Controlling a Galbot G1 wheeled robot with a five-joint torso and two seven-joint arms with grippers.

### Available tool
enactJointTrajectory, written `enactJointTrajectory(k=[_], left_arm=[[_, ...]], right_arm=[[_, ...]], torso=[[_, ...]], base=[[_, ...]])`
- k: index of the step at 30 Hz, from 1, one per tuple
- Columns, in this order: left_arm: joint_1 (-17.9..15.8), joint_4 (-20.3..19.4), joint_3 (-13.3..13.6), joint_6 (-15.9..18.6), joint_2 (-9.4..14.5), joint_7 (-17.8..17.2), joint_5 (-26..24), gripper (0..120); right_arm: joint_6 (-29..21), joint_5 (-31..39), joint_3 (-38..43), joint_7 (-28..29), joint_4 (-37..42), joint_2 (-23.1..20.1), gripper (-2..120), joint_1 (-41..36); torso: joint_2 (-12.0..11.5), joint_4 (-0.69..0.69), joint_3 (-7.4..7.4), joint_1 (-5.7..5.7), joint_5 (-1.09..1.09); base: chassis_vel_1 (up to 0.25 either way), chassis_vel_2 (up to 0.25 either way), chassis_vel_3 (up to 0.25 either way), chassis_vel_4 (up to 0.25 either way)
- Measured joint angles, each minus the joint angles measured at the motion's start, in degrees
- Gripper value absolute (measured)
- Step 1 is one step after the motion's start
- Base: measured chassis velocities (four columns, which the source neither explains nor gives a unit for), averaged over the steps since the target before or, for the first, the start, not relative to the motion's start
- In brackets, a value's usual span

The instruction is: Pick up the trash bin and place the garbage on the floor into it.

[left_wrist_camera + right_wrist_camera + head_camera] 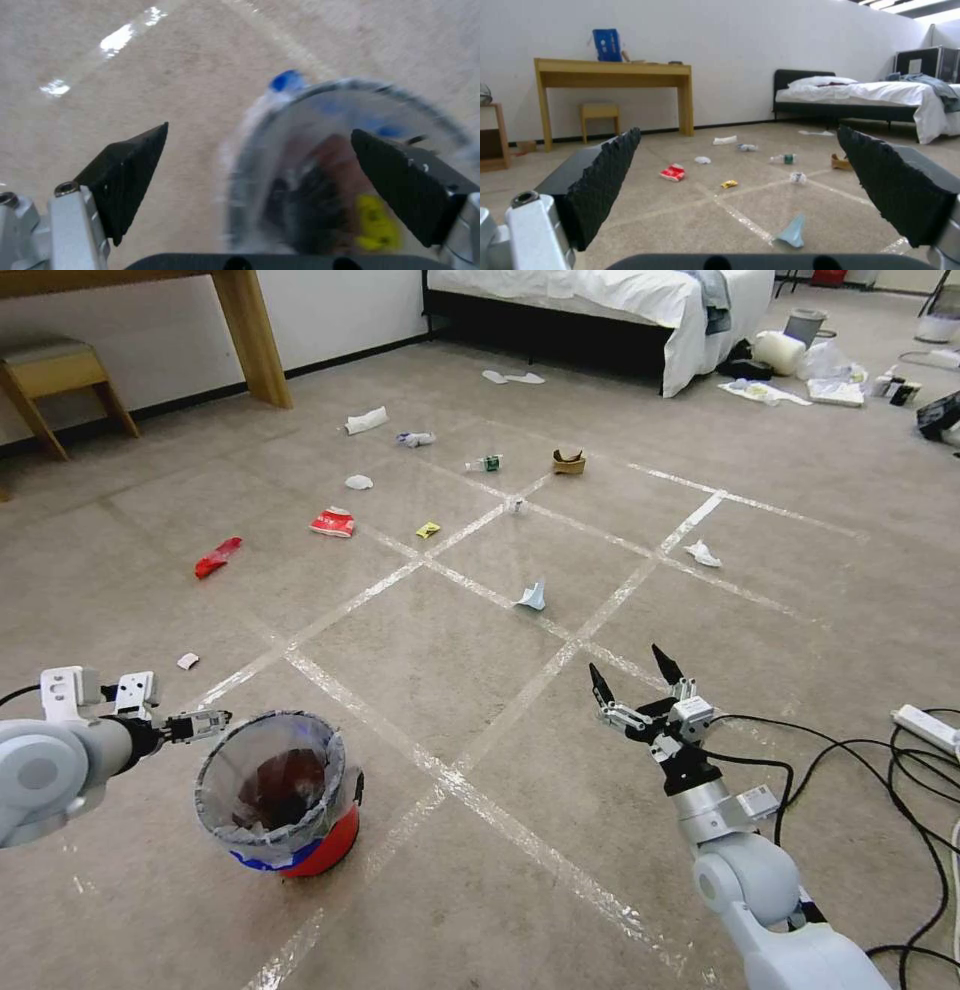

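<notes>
- I have the trash bin [280, 805] nearest to me, standing on the floor [480, 910] at the near left; it is red with a blue band, and a clear bag is folded over its rim.
- My left gripper [205, 725] sits at the bin's left rim. In the left wrist view its fingers [127, 176] are spread, one outside the rim over the carpet and one over the bin's mouth [320, 176]; nothing is clamped.
- Inside the bin I can see something dark and a yellow scrap [375, 225] through the bag.
- My right gripper [632, 670] hangs above the carpet at the near right, fingers released and holding nothing, pointing out toward the litter.
- Black cables [850, 760] and a white power strip [925, 728] lie at the near right edge.
- A small white scrap [187, 661] lies just beyond the left gripper.
- Toward the middle, a pale blue scrap [532, 595] rests beside a tape line [560, 655], with a crumpled white tissue [702, 554] to its right.
- On the left at mid distance lie a red wrapper [217, 557], a red and white packet [333, 522] and a small yellow wrapper [428, 530].
- Farther out I see a clear green-labelled bottle [485, 463], a torn brown paper bag [568, 462] and more white tissues [366, 421].
- At the far side stand a wooden desk [250, 330] and stool [55, 380] on the left, and a bed [620, 300] with white bedding on the right.
</notes>
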Motion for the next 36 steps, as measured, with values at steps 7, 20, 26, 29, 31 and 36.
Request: enactJointTrajectory(k=[7,20,26,29,31,36], left_arm=[[1.5,5.8,1.6,-0.3,1.3,9.6,9.4,96],[1.7,12.3,2.9,-2.7,-1.0,17.6,9.9,95],[0.8,11.5,4.2,-2.7,-1.7,17.5,8.8,95],[-3.3,12.1,7.9,-2.8,-2.1,17.2,8.2,95],[-4.5,12.4,8.8,-2.8,-2.2,17.1,8.0,95],[-5.5,14.0,10.0,-3.0,-2.2,17.1,8.1,94]], right_arm=[[0.0,-0.1,-0.4,0.0,-0.4,-0.1,100,0.3],[0.0,-0.6,-3.0,0.3,-2.2,0.5,100,1.9],[-0.1,-0.7,-3.9,0.5,-3.1,1.4,100,2.7],[-0.1,-0.8,-4.2,0.5,-3.8,1.8,100,3.1],[-0.1,-0.8,-4.2,0.5,-3.9,1.8,100,3.1],[0.0,-0.7,-5.2,0.6,-5.0,1.7,100,4.3]], torso=[[0.0,0.0,0.0,0.0,0.0],[0.0,0.0,0.0,0.0,-0.01],[0.0,0.0,0.0,0.0,0.0],[0.0,0.01,0.0,0.0,-0.01],[0.0,-0.02,0.0,0.0,-0.01],[0.0,0.0,0.0,0.0,-0.01]], base=[[0.0,0.0,0.0,0.0],[0.0,0.0,0.0,0.0],[0.0,0.0,0.0,0.0],[0.0,0.0,0.0,0.0],[0.0,0.0,0.0,0.0],[0.0,0.0,0.0,0.0]])
